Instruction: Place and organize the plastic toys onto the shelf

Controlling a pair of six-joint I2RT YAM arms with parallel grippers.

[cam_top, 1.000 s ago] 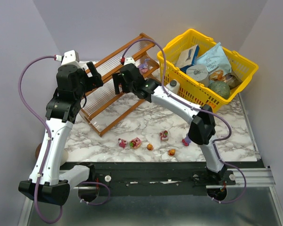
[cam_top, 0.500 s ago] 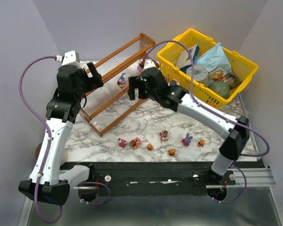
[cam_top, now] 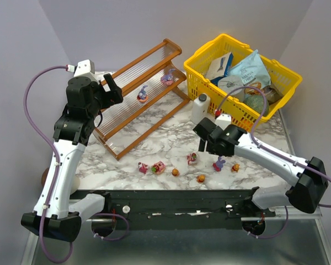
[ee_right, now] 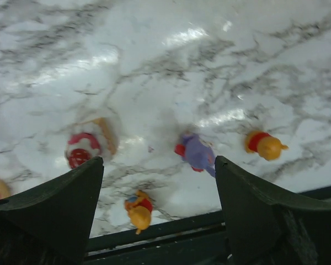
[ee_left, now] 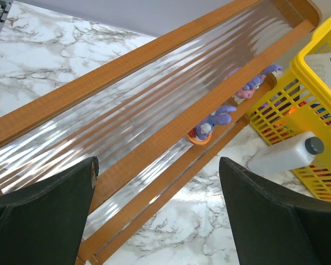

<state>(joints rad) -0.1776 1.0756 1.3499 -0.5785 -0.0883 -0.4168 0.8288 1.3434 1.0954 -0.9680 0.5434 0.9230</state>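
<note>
R gripper (cam_top: 204, 144) back from shelf (cam_top: 138, 107), open over toys (cam_top: 192, 159) nr table edge (cam_top: 237, 185).

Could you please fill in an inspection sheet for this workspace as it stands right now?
Surface: marble-pattern table, no spills seen.
Job's things: on the shelf, a purple toy and a pink-and-purple toy; seven loose toys strung along the table's near edge.
Clutter: white bottle beside the yellow basket of packaged goods.
Grippers: left gripper open, empty, over the shelf; right gripper open, empty, above the loose toys.
Cables: purple cables loop free from both arms.
Surroundings: plain walls; nothing else seen.
</note>
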